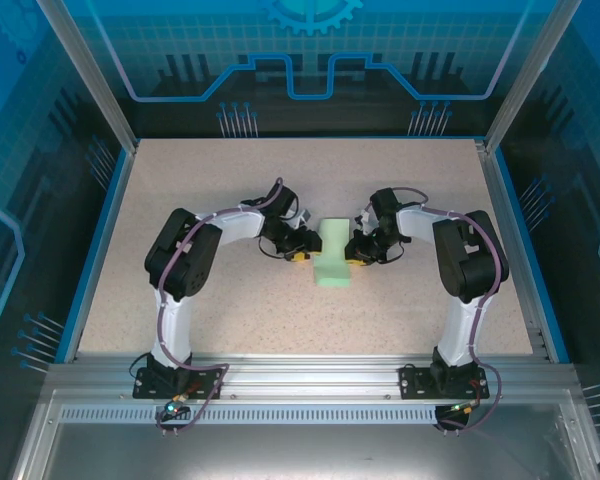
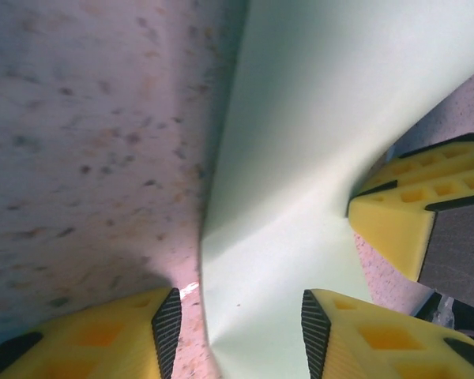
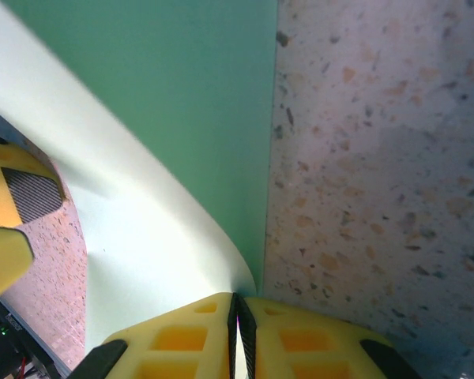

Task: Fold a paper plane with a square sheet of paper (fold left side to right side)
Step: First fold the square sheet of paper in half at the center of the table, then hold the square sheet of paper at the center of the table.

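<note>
a speckled beige desk [image 1: 180, 310] with a blue rim is seen from above. the left arm [image 1: 185, 262] and the right arm [image 1: 467, 255] are bent inward from the near edge, so that their wrists are brought close together at about the middle of the desk. the sheet of paper [image 1: 333, 255], pale mint green, is found there between the two wrists, well away from every edge and corner. from above it is seen as a narrow strip running from far to near. in the wrist views part of it is lifted off the desk and bowed. the right gripper [image 3: 235, 316] is closed on the sheet's right side, with a thin edge of paper pinched between its yellow fingers. the left gripper [image 2: 241, 328] is held open, its fingers spread apart with the paper's left side lying between them.
</note>
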